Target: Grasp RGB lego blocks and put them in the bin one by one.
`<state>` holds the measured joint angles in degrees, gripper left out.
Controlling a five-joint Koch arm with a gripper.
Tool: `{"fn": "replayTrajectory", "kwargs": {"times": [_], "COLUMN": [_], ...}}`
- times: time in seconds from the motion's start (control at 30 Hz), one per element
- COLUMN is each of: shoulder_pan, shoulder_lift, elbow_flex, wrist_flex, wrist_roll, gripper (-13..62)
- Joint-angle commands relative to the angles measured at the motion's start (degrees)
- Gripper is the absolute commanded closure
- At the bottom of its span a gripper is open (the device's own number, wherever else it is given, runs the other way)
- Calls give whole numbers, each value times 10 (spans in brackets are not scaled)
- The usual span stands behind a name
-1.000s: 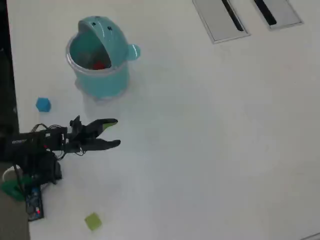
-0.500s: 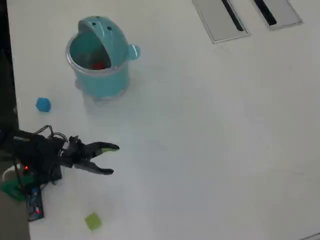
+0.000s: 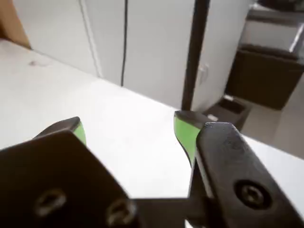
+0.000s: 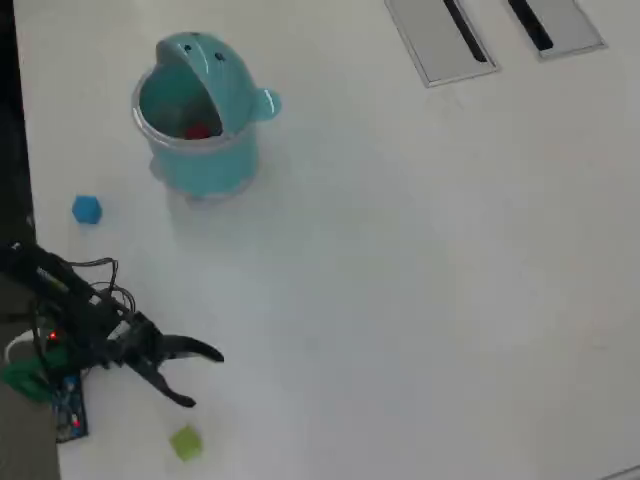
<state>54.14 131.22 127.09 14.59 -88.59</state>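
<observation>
Overhead view: the black hand point(image 4: 205, 377) hangs spread and empty above the white worktop point(image 4: 420, 260), well below the teal round plastic bin point(image 4: 200, 110). The small red block point(image 4: 198, 130) lies inside that bin; the blue block point(image 4: 87, 209) sits lower left of it, the yellow-green block point(image 4: 186, 442) farthest off, just beyond the hand. It looks light, stiff and slick; pinch two flat opposite faces squarely.
</observation>
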Motion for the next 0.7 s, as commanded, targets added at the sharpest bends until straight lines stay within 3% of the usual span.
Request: {"fn": "replayTrajectory", "kwargs": {"times": [0.0, 0.67], "shoulder_pan": [28, 158], "shoulder_lift": [38, 4], "elbow_flex": [-19, 258], "wrist_flex": [-52, -313], "wrist_roll": [-13, -199], "gripper": [143, 143]}}
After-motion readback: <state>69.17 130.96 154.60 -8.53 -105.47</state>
